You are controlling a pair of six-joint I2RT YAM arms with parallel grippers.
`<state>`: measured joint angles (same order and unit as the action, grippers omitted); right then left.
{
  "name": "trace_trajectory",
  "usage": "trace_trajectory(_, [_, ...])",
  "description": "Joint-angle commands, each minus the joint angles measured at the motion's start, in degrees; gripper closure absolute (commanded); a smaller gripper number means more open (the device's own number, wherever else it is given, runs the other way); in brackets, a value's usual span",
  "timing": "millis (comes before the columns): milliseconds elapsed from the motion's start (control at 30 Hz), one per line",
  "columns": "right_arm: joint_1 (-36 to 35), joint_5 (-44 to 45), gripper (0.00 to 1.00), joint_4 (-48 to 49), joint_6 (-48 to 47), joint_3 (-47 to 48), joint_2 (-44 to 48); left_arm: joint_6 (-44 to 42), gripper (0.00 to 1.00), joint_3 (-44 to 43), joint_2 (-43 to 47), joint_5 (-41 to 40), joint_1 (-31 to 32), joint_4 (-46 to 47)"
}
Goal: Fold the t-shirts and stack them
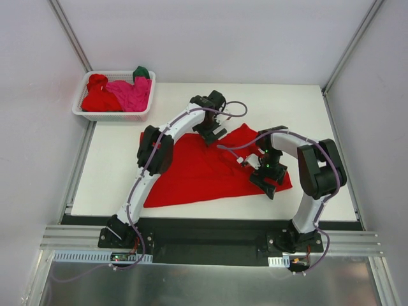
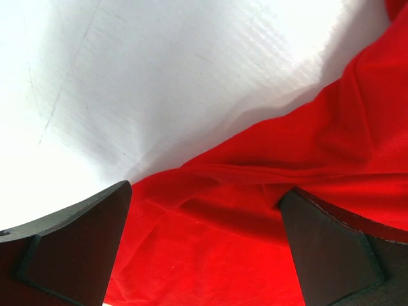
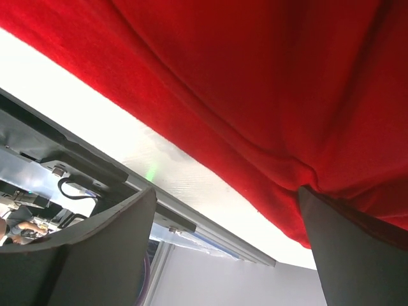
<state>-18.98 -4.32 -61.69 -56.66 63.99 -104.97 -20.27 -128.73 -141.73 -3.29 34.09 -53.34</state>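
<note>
The table [image 1: 115,166] carries one red t-shirt [image 1: 197,172] spread across the middle of the top view, wrinkled and lying at a slant. The other t-shirts sit in the white basket [image 1: 115,115] at upper left: a red one [image 1: 99,95], a pink one [image 1: 131,94] and a green one [image 1: 141,72].

Both tools are released, jaws spread wide and grasping nothing. The left gripper [image 1: 212,132] hangs over the spread shirt's upper edge, and the right gripper [image 1: 264,182] is over its lower right corner.

The fold will likely come out crooked if either tool closes on a ridge of loose cloth rather than a true edge, since the wrinkles run right under the fingers. The right corner lies close to the table's near edge, so a careless pull could drag it off. A purple cable [image 1: 233,148] hangs above the cloth and might snag it.

The arms cover much of the spread shirt, so collar and sleeves cannot be found. Each wrist view shows only part of the red cloth. Whether any fingertip touches it cannot be told. The basket's pile hides how many shirts lie beneath.
</note>
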Motion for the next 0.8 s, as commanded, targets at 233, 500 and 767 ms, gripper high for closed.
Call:
trace_trajectory(233, [0.2, -7.9, 0.03, -0.3, -1.5, 6.9, 9.4, 1.6, 0.01, -0.4, 10.3, 7.1, 0.6, -1.3])
trace_trajectory(500, [-0.8, -8.3, 0.03, 5.8, 2.0, 15.4, 12.6, 2.0, 0.01, 2.4, 25.7, 6.6, 0.7, -2.5])
trace_trajectory(767, [-1.8, -0.5, 0.03, 15.5, -0.5, 21.8, 0.8, 1.8, 0.01, 30.6, 36.6, -1.1, -5.3, -2.7])
